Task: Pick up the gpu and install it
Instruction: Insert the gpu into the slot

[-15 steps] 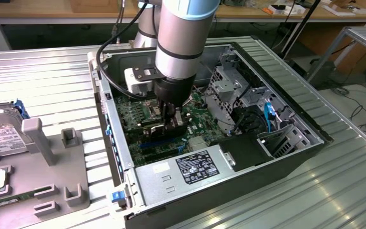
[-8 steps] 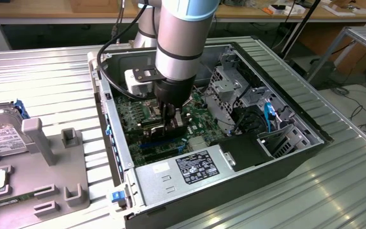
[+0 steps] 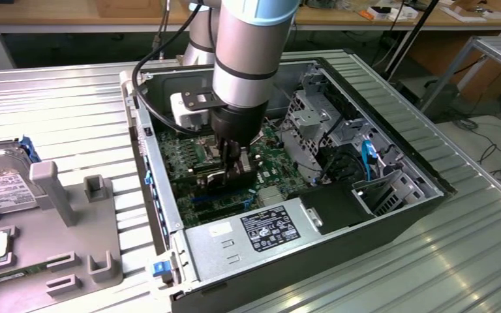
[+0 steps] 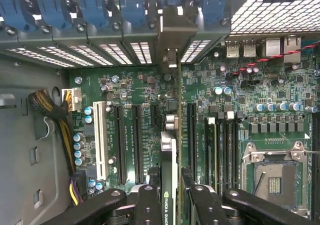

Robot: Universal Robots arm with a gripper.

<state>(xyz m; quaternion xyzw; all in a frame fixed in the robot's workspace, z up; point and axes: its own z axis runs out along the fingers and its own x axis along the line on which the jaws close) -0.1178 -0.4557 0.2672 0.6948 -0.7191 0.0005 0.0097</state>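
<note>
Install step: fingers (image 4: pixel 150 205) clamped on the gpu (image 4: pixel 172 150), held edge-on over the motherboard (image 4: pixel 250 115) inside the computer case (image 3: pixel 381 215). Next needs lining card edge with slot (image 4: pixel 191 130), bracket at rear opening.

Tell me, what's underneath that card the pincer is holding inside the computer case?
Under the green gpu, held edge-on by the black pincer, lies the green motherboard with long black slots. The slot directly beneath is covered by the card.
</note>
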